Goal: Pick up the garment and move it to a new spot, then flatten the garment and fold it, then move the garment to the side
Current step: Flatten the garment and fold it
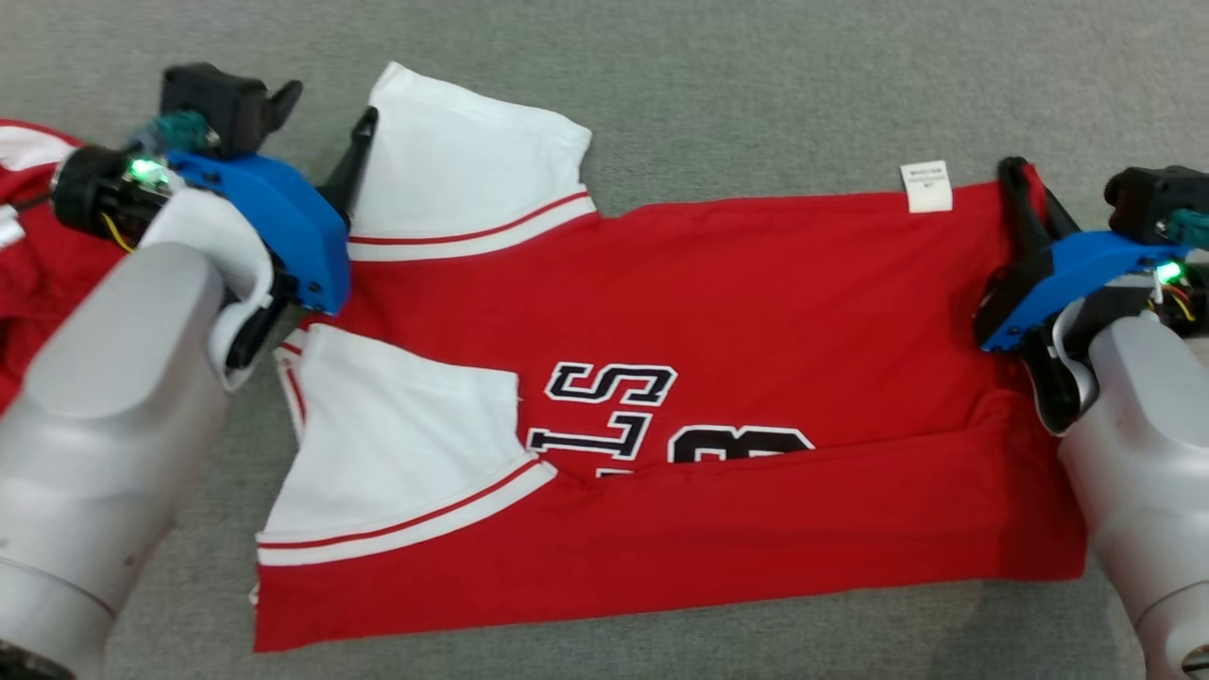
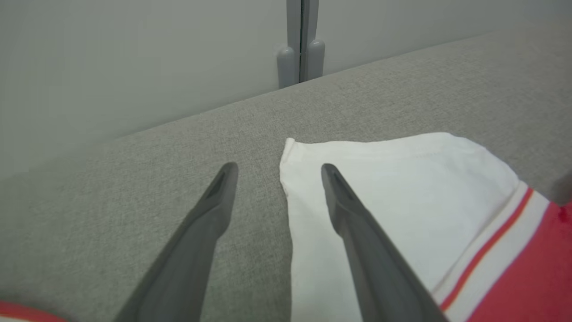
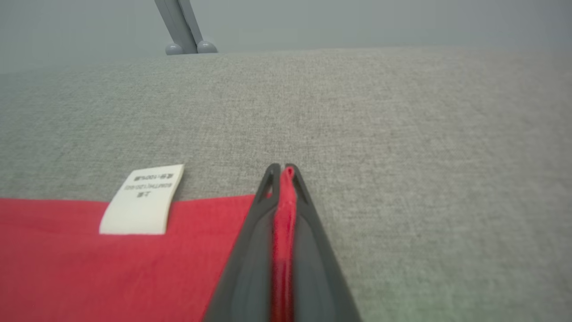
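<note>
One red garment (image 1: 756,283) with white sleeves lies spread sideways on the grey counter (image 1: 756,76), stretched between the two hands. Its near long edge is folded up over the body and covers the bottom of the black-and-white lettering (image 1: 614,382), so the letters are cut off at the fold. A white label (image 1: 926,186) sticks out past the far edge, just inward of the right hand (image 1: 1018,175).

Beyond both hands' fingertips the counter runs bare to its far edge, where a pale wall with a grey post (image 2: 300,49) rises. More bare counter lies outward of the right hand. Outward of the left hand (image 2: 279,168), another red and white cloth (image 1: 24,227) is cut off by the picture edge and partly hidden by the forearm; I cannot tell what it is. That forearm also hides the garment's neck end between the sleeves.

The left hand is spread wide and holds nothing. One finger lies over the far sleeve (image 1: 472,161) and the other over bare counter, with the sleeve's edge between them; whether the tips touch down is unclear. The right hand is clenched on the garment's corner, a strip of red cloth pinched between its fingers (image 3: 250,268).
</note>
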Available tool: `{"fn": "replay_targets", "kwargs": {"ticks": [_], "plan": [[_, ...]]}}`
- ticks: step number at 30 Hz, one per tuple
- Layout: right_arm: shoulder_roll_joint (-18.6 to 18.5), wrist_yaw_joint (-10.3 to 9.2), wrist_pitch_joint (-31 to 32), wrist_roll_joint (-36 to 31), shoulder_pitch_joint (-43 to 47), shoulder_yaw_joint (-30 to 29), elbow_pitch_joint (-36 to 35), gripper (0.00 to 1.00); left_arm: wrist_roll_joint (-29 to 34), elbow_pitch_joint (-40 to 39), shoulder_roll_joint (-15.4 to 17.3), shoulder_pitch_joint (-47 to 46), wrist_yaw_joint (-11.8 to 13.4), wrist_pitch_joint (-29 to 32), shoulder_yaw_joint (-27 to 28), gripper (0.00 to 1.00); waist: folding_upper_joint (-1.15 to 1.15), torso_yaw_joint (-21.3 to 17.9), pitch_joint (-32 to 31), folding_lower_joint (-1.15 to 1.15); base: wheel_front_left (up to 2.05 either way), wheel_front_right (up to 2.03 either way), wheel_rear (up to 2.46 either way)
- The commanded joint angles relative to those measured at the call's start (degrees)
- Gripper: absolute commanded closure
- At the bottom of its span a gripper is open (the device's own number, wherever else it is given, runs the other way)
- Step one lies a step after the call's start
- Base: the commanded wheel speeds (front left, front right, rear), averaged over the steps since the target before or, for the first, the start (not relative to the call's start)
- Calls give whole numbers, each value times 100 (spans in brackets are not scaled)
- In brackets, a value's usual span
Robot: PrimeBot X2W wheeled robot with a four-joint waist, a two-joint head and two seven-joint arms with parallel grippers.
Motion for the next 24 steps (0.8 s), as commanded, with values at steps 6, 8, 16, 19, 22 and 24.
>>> {"fn": "replay_targets", "kwargs": {"ticks": [6,8,16,19,22,24], "plan": [[289,-15,-39,127,-196,317,-9,100,-1075,-363,664,-534,-1,603,-623,0,0,-432,351,1,0,0,0],[348,-16,-46,176,-258,391,-53,100,-1276,-355,825,-645,-1,719,-776,0,0,-555,461,1,0,0,0],[408,-20,-71,342,-279,578,-169,100,-1751,-6,952,-845,-1,648,-1148,18,0,-780,629,1,0,0,0],[362,-20,-75,367,-229,559,-246,100,-1814,33,897,-872,-1,519,-1322,100,0,-754,601,1,0,0,0],[342,-19,-82,376,-189,506,-368,100,-1861,0,888,-919,4,314,-1479,100,0,-685,537,1,0,0,0],[330,-15,-85,339,-159,459,-477,100,-1896,-9,859,-986,4,31,-1530,100,0,-626,476,1,0,0,0]]}}
